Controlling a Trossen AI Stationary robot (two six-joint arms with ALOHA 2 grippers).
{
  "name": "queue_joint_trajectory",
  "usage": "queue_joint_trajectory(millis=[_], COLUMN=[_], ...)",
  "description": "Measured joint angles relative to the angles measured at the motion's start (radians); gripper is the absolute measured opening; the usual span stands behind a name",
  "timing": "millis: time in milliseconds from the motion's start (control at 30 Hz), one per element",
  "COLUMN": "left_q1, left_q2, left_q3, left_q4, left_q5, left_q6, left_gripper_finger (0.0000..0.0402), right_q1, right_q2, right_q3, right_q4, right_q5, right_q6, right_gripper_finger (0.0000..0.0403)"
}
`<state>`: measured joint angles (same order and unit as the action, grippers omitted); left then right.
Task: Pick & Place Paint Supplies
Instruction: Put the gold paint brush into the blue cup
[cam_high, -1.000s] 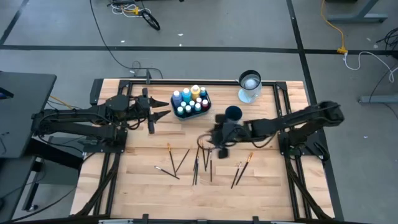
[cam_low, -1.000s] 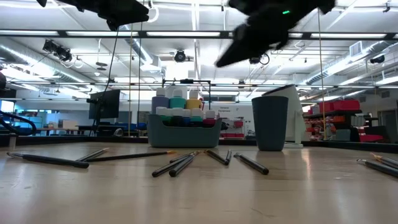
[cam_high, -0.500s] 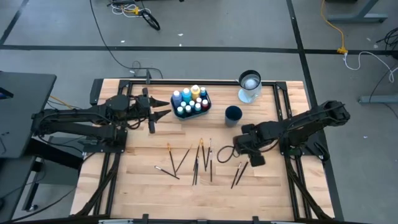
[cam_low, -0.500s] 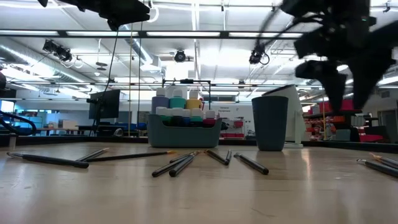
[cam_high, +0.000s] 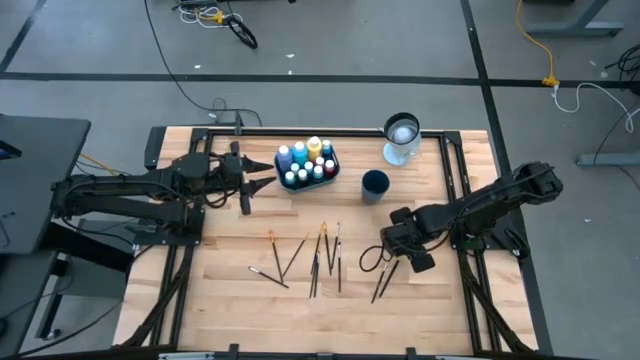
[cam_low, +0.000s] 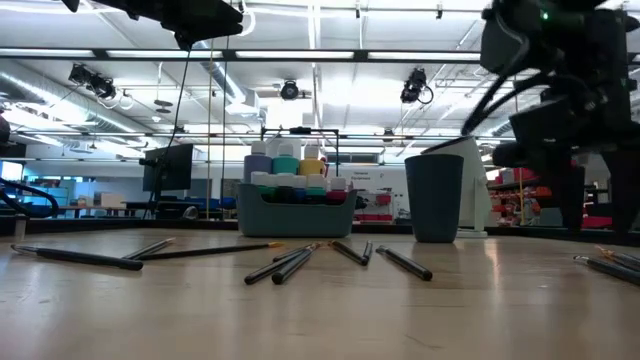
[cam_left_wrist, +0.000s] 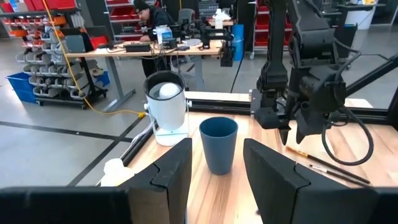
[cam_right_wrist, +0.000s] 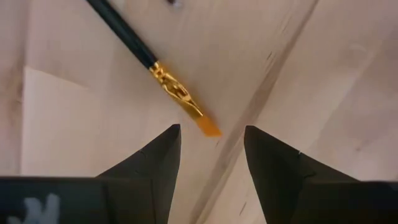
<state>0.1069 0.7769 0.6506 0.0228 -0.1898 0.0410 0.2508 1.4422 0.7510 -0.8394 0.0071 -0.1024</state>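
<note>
Small paint bottles (cam_high: 306, 160) with blue, teal, white and yellow tops stand in a teal tray (cam_high: 330, 172) at the far middle. Several thin dark brushes (cam_high: 315, 258) lie flat on the wooden table. Two more brushes (cam_high: 383, 281) lie to their right. My right gripper (cam_high: 393, 245) points straight down over the orange-tipped end of one of these brushes (cam_right_wrist: 179, 94). It is open, with a finger on each side of the tip, clear of it. My left gripper (cam_high: 258, 182) waits open, held level, left of the tray.
A dark blue cup (cam_high: 375, 184) stands right of the tray, with a white device (cam_high: 401, 138) behind it at the far edge. Black rails (cam_high: 455, 180) run along the table's sides. Bare wood lies near the front edge.
My right gripper has gone from beside the dark blue cup toward the table's right and near edge. It has come down and tipped from a slant to pointing straight down over the right-hand brushes. Its fingers have stayed open. Nothing on the table has moved.
</note>
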Motion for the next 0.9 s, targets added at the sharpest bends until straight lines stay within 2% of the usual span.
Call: queue_joint_trajectory(millis=[233, 300, 533, 700, 900], left_q1=[0.0, 0.0, 0.0, 0.0, 0.0], left_q2=[0.002, 0.002, 0.002, 0.002, 0.002], left_q3=[0.0, 0.0, 0.0, 0.0, 0.0], left_q4=[-0.001, 0.001, 0.0, 0.0, 0.023], left_q5=[0.0, 0.0, 0.0, 0.0, 0.0], left_q6=[0.0, 0.0, 0.019, 0.019, 0.019], left_gripper_finger=[0.0153, 0.0153, 0.0153, 0.0153, 0.0153], right_q1=[0.0, 0.0, -0.001, 0.001, -0.001], right_q2=[0.004, 0.004, 0.006, 0.004, 0.009], right_q3=[-0.049, -0.061, -0.109, -0.097, -0.022], right_q4=[0.153, 0.143, 0.163, 0.156, 0.178], right_q5=[0.0, -0.005, -0.115, -0.076, -0.035], right_q6=[-0.014, -0.008, 0.058, 0.067, 0.112], right_gripper_finger=[0.0181, 0.0181, 0.0181, 0.0181, 0.0181])
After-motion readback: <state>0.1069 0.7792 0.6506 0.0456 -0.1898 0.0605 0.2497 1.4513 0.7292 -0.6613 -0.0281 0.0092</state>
